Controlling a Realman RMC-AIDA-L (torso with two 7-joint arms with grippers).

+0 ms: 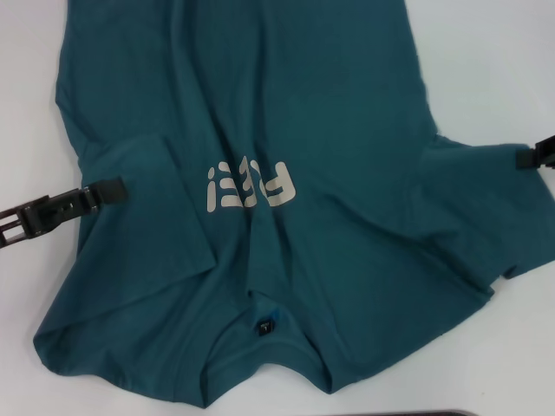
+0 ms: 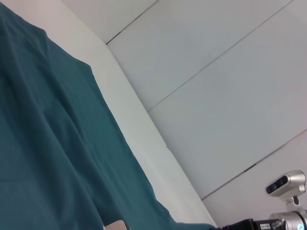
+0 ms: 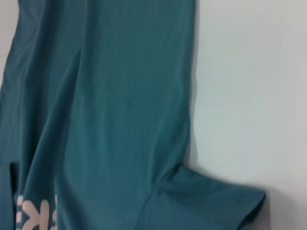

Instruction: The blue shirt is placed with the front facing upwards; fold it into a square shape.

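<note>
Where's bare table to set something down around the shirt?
Bare white table beyond the blue shirt's right side, above the right gripper; another strip far left, above the left gripper. Centre is all cloth.

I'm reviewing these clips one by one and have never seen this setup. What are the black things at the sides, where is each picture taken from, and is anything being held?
This is a two-armed robot. The large picture comes from a camera on its head, looking down at a white table. The blue shirt lies there front up, with pale lettering on the chest and the collar tag nearest the robot. The black parts are its grippers. The left gripper sits at the shirt's left sleeve edge; the right gripper sits at the right sleeve's tip. Whether either pinches cloth cannot be seen. The other two pictures come from cameras on the wrists, looking along the shirt and table.
</note>
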